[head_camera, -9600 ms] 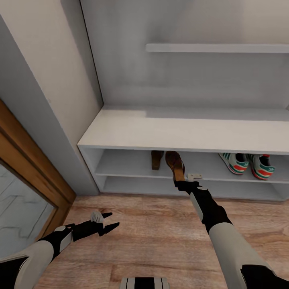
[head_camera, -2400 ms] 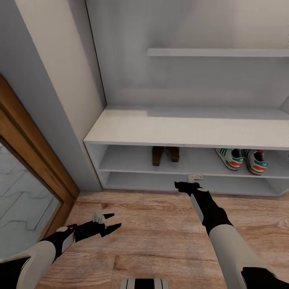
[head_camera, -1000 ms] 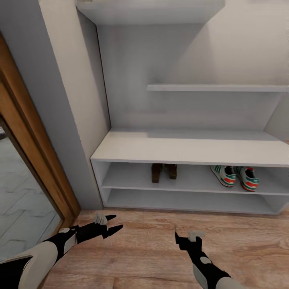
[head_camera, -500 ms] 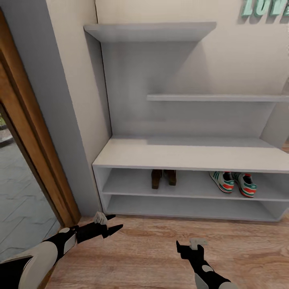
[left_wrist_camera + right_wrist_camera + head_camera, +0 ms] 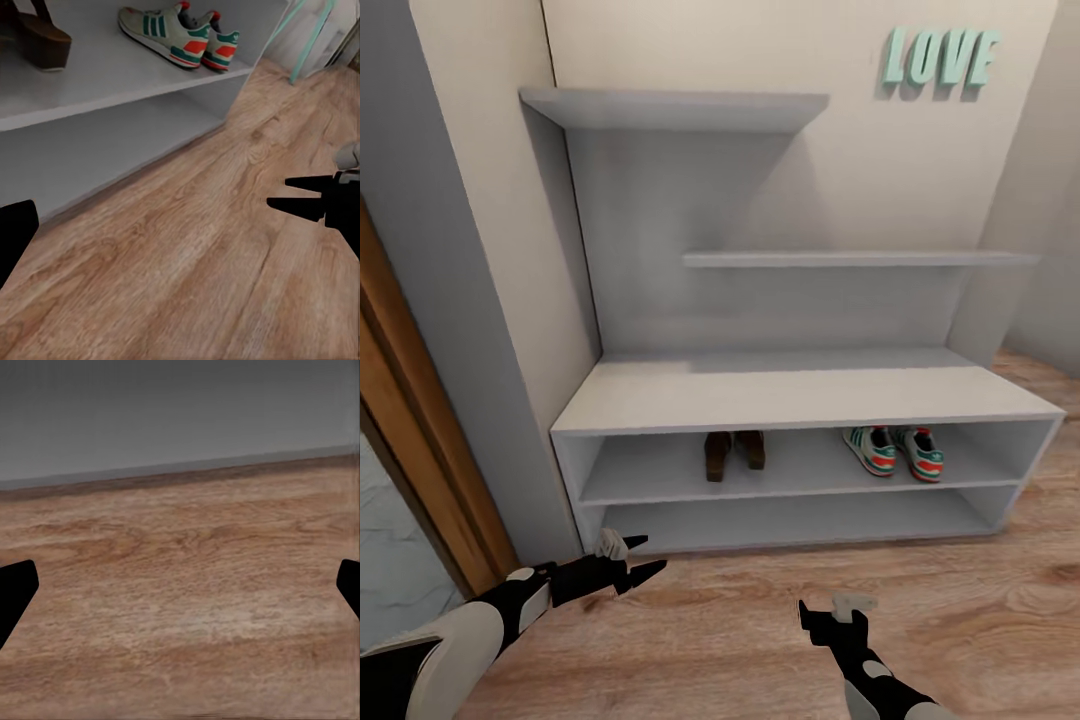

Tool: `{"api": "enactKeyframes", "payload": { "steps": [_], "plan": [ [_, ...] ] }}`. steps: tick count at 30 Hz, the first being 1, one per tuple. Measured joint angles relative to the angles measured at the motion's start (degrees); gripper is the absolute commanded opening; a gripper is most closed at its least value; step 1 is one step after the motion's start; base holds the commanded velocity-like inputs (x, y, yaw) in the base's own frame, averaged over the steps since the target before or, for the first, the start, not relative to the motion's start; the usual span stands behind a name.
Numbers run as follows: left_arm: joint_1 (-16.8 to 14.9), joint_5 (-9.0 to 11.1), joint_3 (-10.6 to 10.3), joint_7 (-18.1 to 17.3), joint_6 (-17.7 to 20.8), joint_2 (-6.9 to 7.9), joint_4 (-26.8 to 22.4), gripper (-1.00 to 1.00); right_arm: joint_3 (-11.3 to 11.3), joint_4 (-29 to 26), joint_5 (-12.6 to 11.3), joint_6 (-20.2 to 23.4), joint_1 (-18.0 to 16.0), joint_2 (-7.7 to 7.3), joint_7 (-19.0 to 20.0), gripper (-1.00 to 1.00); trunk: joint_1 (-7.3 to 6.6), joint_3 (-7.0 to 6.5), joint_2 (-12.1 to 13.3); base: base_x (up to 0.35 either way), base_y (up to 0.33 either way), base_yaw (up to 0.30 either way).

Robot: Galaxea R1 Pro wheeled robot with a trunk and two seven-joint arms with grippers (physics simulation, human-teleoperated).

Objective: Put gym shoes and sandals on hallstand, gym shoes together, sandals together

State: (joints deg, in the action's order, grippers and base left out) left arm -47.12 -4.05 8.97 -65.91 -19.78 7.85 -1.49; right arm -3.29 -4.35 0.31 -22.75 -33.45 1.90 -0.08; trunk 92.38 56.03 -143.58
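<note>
Both claws wide, empty, low over floor; sandals, gym shoes well beyond, on hallstand.

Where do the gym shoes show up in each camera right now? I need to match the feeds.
Head view: gym shoes on the hallstand's upper open shelf, right of the sandals.
Left wrist view: gym shoes on that shelf, near its open end.
Right wrist view: floor and a grey panel, no shoes.
Shared landmark: the wood-plank floor.
</note>
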Motion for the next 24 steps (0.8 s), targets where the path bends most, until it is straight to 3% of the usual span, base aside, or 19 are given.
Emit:
{"api": "enactKeyframes", "payload": {
  "steps": [7,13,24],
  "plan": [
    [0.1,0.0,0.0,0.0,0.0,0.01,0.0,1.00,0.0,0.0,0.0,0.0,0.0,0.00,0.0,1.00,-0.01,0.00,0.0,0.031,-0.027,-0.295],
    [0.9,0.0,0.0,0.1,0.0,-0.01,0.0,1.00,0.0,0.0,0.0,0.0,0.0,-0.03,0.0,1.00,0.00,0.00,0.0,0.011,-0.267,-0.227],
    [1.2,0.0,0.0,0.0,-0.2,-0.01,0.0,1.00,0.0,0.0,0.0,0.0,0.0,0.00,0.1,1.00,0.03,0.00,0.0,-0.152,-0.314,-0.026]
  ]
}}
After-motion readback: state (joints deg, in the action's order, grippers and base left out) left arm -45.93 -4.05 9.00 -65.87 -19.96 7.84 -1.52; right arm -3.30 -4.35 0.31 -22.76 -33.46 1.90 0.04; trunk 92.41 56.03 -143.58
